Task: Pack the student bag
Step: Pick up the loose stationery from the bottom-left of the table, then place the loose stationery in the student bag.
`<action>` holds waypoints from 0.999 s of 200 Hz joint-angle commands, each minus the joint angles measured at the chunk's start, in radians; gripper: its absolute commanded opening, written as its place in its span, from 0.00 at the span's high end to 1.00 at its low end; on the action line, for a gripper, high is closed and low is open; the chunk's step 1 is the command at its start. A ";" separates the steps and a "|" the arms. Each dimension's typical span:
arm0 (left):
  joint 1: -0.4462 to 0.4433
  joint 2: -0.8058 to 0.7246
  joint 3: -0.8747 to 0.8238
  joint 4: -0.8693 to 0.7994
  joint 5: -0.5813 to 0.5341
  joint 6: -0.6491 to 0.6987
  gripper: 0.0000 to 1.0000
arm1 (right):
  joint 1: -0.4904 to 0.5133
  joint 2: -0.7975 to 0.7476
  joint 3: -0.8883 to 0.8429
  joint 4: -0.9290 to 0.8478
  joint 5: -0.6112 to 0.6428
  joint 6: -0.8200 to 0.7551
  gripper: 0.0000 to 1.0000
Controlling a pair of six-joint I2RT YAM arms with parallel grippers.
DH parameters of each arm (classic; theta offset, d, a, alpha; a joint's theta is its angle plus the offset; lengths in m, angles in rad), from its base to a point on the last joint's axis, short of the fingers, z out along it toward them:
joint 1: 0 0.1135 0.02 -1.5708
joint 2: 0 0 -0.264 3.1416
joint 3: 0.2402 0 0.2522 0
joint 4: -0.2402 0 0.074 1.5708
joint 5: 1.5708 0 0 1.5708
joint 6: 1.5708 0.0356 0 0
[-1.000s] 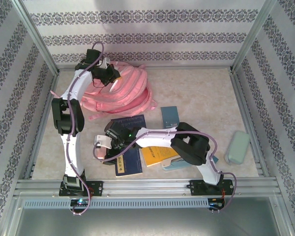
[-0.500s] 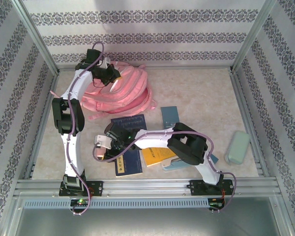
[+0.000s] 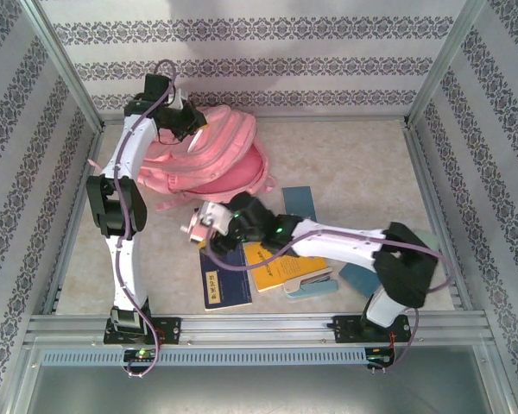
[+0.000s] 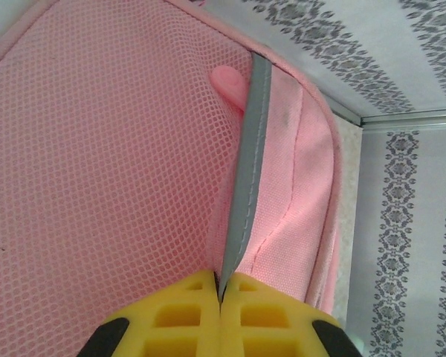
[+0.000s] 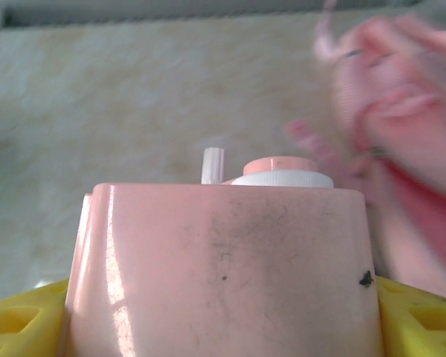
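Sagging mesh student bag (image 4: 97, 149), glossy bottle (image 5: 223, 260)

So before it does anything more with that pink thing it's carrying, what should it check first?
1. Left gripper hold on the student bag: ok, its fingers are pinched shut on the grey trim strip.
2. Right gripper hold on the pink bottle: ok, the bottle sits between the yellow pads.
3. Bag opening wide enough for the bottle: cannot tell, the opening is visible but how wide it is isn't clear.
4. Way from bottle to bag: probably ok, bare table between them apart from a pink strap.
5. Everything else packed: not ok, the blue book and yellow book lie on the table.
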 commanded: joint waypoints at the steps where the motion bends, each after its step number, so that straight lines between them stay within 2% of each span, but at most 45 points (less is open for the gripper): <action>1: 0.013 -0.084 0.091 -0.048 0.048 0.032 1.00 | -0.082 -0.088 -0.066 0.090 0.076 0.043 0.45; 29: -0.006 -0.067 0.172 -0.122 0.091 0.076 1.00 | -0.184 -0.123 -0.077 0.100 0.102 0.047 0.45; 54: -0.009 -0.065 0.204 -0.119 0.172 0.074 1.00 | -0.260 -0.111 -0.077 0.137 0.090 0.061 0.45; 92: -0.012 -0.089 0.201 -0.118 0.230 0.107 1.00 | -0.387 -0.057 -0.069 0.204 0.048 0.090 0.46; 111: -0.021 -0.099 0.187 -0.112 0.268 0.124 1.00 | -0.431 0.004 0.005 0.173 0.009 0.096 0.46; 150: -0.044 -0.109 0.168 -0.070 0.337 0.114 1.00 | -0.436 0.199 0.225 0.094 -0.081 0.092 0.45; 181: -0.061 -0.123 0.158 -0.015 0.383 0.071 1.00 | -0.389 0.370 0.408 0.084 -0.106 0.091 0.43; 190: -0.063 -0.126 0.157 -0.003 0.391 0.059 1.00 | -0.369 0.429 0.472 0.072 -0.104 0.094 0.38; 200: -0.064 -0.128 0.158 0.009 0.397 0.049 1.00 | -0.347 0.492 0.534 0.082 -0.078 0.110 0.22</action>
